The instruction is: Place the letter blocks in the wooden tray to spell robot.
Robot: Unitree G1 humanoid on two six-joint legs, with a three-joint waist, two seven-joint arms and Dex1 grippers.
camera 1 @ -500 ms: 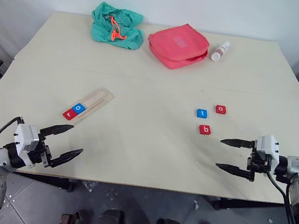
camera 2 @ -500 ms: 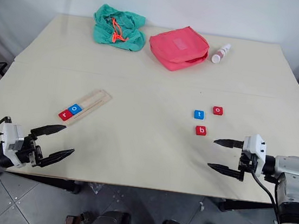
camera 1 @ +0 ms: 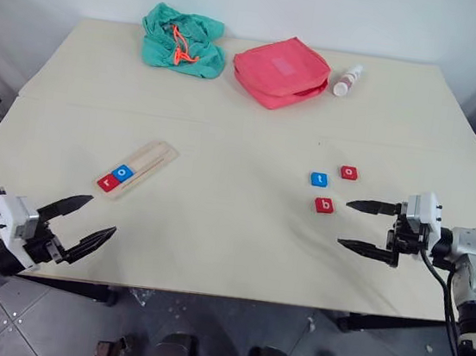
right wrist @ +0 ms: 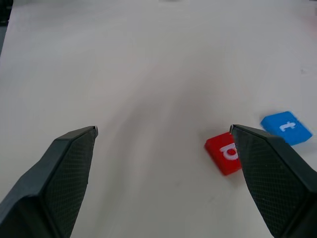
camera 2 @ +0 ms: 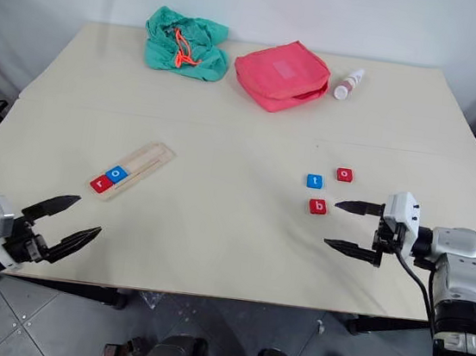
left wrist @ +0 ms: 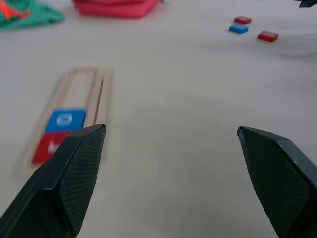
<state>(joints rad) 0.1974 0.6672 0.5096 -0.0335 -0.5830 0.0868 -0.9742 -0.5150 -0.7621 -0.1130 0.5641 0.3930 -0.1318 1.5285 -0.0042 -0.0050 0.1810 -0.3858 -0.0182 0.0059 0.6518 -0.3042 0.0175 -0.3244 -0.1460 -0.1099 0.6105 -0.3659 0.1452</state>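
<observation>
Where two halves meet, cream table (camera 1: pixel 229 246).

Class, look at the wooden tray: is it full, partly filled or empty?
Partly filled. The wooden tray holds the red r and blue o at one end.

Silver-grey arms end in white wrist blocks, black cables, and black pointed cross-hatched fingers (left wrist: pixel 69 183).

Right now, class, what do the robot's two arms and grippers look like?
Both arms are silver-grey metal with black cables. Each ends in a white wrist block; left gripper and right gripper each have two black, pointed fingers, cross-hatched on their inner faces.
</observation>
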